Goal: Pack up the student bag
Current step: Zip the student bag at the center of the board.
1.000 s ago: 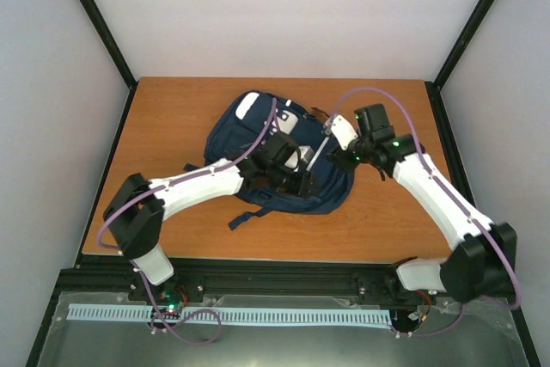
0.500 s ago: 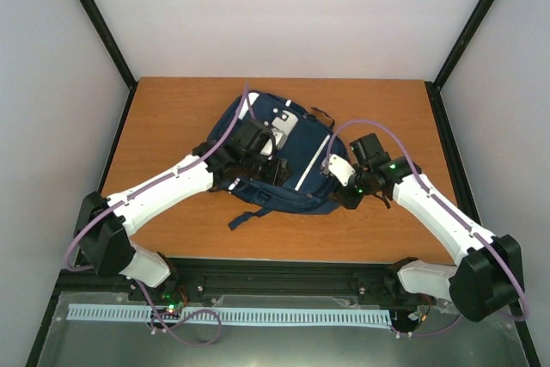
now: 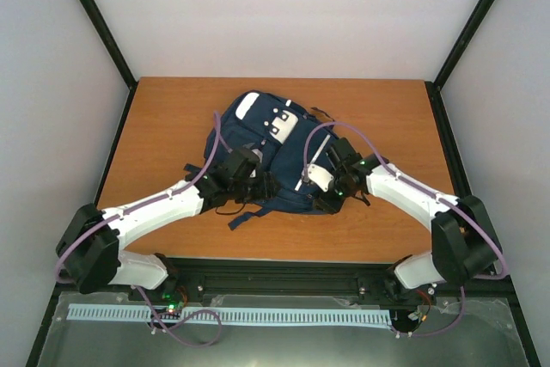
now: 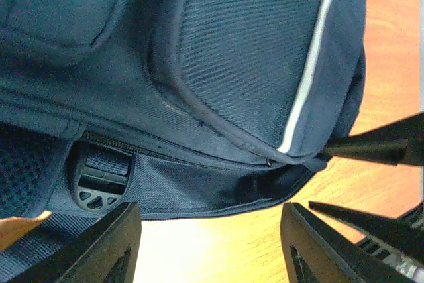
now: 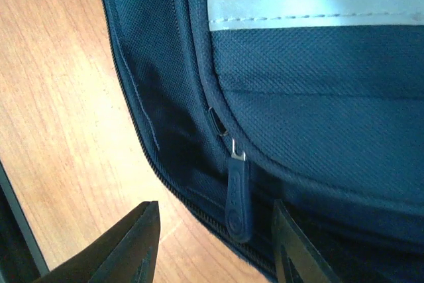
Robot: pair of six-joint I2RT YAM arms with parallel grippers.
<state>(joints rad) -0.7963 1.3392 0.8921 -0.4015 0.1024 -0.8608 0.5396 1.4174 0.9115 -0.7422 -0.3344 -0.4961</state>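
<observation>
Lab robot cell.
You have plain white panels [image 3: 292,6] on black frame posts [image 3: 94,19] boxing in a wooden table [image 3: 172,118]; a mounting rail [image 3: 284,274] and slotted cable duct [image 3: 258,315] run along its near edge.

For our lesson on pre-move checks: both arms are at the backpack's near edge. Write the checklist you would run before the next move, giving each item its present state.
1. Student bag lying on the table: ok.
2. Left gripper open, holding nothing: ok.
3. Right gripper open: ok.
4. Zipper pull lined up between the right gripper's fingers: ok.
5. Zipper pull gripped: not ok, neither finger touches it.
6. Compartment open for packing: cannot tell.
</observation>
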